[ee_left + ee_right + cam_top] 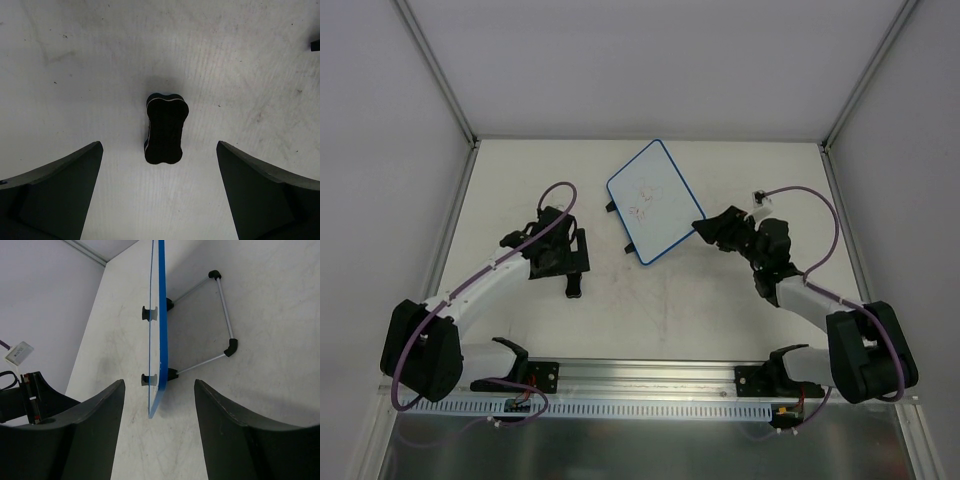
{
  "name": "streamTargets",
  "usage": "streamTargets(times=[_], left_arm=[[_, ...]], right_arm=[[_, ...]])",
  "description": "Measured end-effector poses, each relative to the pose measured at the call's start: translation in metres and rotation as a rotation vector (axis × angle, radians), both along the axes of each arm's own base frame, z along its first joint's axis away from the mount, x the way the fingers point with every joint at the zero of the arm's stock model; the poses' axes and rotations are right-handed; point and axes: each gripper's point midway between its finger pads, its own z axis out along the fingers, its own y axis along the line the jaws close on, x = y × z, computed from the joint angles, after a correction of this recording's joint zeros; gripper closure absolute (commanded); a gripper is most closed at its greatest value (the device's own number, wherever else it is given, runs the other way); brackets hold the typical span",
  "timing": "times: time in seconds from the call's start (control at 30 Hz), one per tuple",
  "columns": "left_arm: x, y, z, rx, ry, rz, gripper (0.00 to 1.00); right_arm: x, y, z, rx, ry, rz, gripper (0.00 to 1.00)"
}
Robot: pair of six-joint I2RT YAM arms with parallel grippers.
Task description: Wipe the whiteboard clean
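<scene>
You're hovering the left gripper, jaws spread, over the eraser left of the whiteboard. Right gripper's spread jaws are straddling the propped whiteboard's edge, not pinching. Scribbles showing, wiping all left.

whiteboard | white face, thin blue rim, rounded corners, two black tabs on its left edge | faint reddish scribbles mid-face | propped at a slant on its wire stand | mid-table, toward the back, turned askew

white whiteboard with blue rim, black eraser
</scene>
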Motion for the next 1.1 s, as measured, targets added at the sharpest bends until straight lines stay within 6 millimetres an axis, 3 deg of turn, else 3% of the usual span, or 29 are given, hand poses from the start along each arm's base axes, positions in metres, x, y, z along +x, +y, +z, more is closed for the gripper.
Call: streamTargets(times=[0.23, 0.37, 1.1], left_arm=[[-0.004, 0.002, -0.017, 0.004, 0.007, 0.001, 0.01], [-0.006, 0.003, -0.023, 0.006, 0.011, 0.001, 0.01], [-0.01, 0.005, -0.034, 0.005, 0.015, 0.008, 0.01]], right_arm=[[0.014, 0.005, 0.009, 0.021, -0.059, 0.004, 0.5], [0.026, 0.011, 0.004, 0.026, -0.059, 0.013, 0.65], [0.025, 0.022, -0.01, -0.062, -0.086, 0.022, 0.75]])
